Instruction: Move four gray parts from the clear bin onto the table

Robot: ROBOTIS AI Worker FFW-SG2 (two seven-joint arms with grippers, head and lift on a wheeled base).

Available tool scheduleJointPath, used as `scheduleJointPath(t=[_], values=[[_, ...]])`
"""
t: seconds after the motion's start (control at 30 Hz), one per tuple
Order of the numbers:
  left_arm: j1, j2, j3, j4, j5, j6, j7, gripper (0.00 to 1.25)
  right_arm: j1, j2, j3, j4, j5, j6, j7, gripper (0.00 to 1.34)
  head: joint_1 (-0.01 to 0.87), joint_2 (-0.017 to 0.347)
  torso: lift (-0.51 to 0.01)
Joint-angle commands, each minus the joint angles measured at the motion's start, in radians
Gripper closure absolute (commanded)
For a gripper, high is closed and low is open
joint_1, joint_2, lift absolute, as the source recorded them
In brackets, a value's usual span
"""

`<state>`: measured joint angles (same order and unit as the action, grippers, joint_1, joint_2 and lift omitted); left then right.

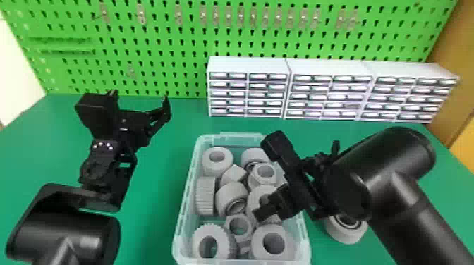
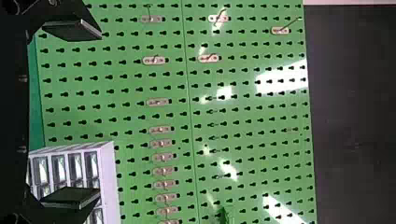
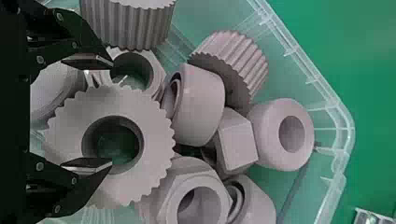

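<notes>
In the head view my right gripper [image 1: 265, 208] is over the right side of the clear bin [image 1: 304, 236]. The right wrist view has that gripper [image 3: 112, 113] open above a toothed gray gear [image 3: 70, 114], one finger on either side of its hole, nothing held. Several more gray parts lie in the bin, among them a ribbed gear [image 1: 208, 239], a ring [image 1: 217, 159] and a hex part [image 3: 238, 144]. A round gray part [image 1: 344, 234] rests on the table right of the bin, partly behind the right arm. My left gripper [image 1: 139, 100] is parked open left of the bin; its wrist view shows the gripper [image 2: 100, 114] facing the pegboard.
White drawer cabinets [image 1: 248, 86] stand along the back of the green table [image 1: 151, 197], before a green pegboard [image 1: 183, 38] with metal hooks. The bin's raised walls surround the parts. Bare table lies between the left arm and the bin.
</notes>
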<state>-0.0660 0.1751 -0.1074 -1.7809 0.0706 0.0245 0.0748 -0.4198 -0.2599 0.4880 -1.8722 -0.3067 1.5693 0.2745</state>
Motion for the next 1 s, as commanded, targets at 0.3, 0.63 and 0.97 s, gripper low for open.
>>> scheduleJointPath(t=[0.3, 0.63, 0.97], values=[[0.000, 0.000, 0.002, 0.000, 0.000, 0.000, -0.001, 0.11, -0.016, -0.002, 0.023, 0.064, -0.037, 0.003, 0.005, 0.52, 0.678, 0.034, -0.050], [0.002, 0.000, 0.003, 0.000, 0.000, 0.000, -0.001, 0.11, -0.027, -0.001, 0.041, 0.085, -0.031, -0.026, 0.012, 0.52, 0.678, 0.034, -0.050], [0.005, 0.001, 0.005, 0.000, 0.003, 0.000, 0.000, 0.11, -0.047, -0.001, 0.064, 0.074, -0.019, -0.026, 0.012, 0.52, 0.678, 0.034, -0.050]])
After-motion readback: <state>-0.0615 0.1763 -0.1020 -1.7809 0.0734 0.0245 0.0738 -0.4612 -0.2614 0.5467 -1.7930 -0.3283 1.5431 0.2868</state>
